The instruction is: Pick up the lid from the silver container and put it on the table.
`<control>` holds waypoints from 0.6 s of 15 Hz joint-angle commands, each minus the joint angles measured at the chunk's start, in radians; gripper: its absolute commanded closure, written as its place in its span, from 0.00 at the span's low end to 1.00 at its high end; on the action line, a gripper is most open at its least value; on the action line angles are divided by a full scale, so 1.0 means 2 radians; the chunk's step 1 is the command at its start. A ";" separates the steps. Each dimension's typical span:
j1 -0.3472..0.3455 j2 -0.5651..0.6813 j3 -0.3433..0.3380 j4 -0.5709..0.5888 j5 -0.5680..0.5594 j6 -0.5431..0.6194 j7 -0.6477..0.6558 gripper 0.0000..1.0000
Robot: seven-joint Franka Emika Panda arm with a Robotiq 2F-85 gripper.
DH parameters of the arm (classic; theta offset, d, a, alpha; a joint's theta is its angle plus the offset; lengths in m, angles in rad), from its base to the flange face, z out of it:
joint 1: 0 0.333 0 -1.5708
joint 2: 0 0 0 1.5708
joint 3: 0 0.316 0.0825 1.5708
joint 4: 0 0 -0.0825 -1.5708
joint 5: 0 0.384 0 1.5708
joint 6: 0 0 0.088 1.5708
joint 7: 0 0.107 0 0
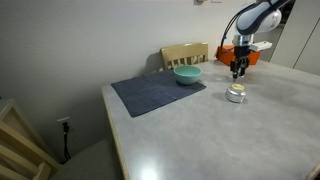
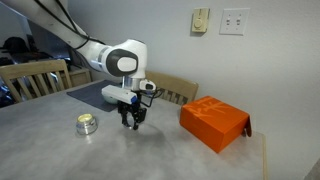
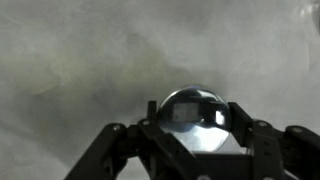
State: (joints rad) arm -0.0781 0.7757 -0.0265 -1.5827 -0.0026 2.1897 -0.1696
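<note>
- Step in hand: the carry and set-down, judging by how things lie. The Robotiq gripper (image 2: pixel 131 121) hangs low over the table (image 2: pixel 60 155), near the silver container (image 2: pixel 87 124) but apart from it.
- Lid: in the wrist view a round shiny metal cap, the lid (image 3: pixel 194 112), sits between the two fingers (image 3: pixel 112 148), which pinch it from either side. That picture is dim and blurred, so the hold is probably on the rim, though I cannot be sure.
- Container: it stands on the bare tabletop with a pale tint at its top, so it looks uncovered. It is well apart from the teal bowl (image 1: pixel 187 74) on the dark mat (image 1: pixel 150 95), and from the orange box (image 2: pixel 214 122).
- Next move: a short straight descent until the lid meets the tabletop, then spreading the fingers and rising. Only plain grey surface shows beneath the lid.
- Care: a thin flat cap may tip or roll if let go too high.
</note>
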 commanded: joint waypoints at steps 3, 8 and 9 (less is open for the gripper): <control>-0.013 0.029 0.007 0.047 0.000 -0.032 -0.013 0.56; -0.017 0.049 0.008 0.076 0.001 -0.048 -0.016 0.56; -0.017 0.052 0.008 0.080 0.002 -0.051 -0.016 0.56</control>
State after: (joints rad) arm -0.0916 0.8477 -0.0265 -1.4792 -0.0025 2.1345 -0.1779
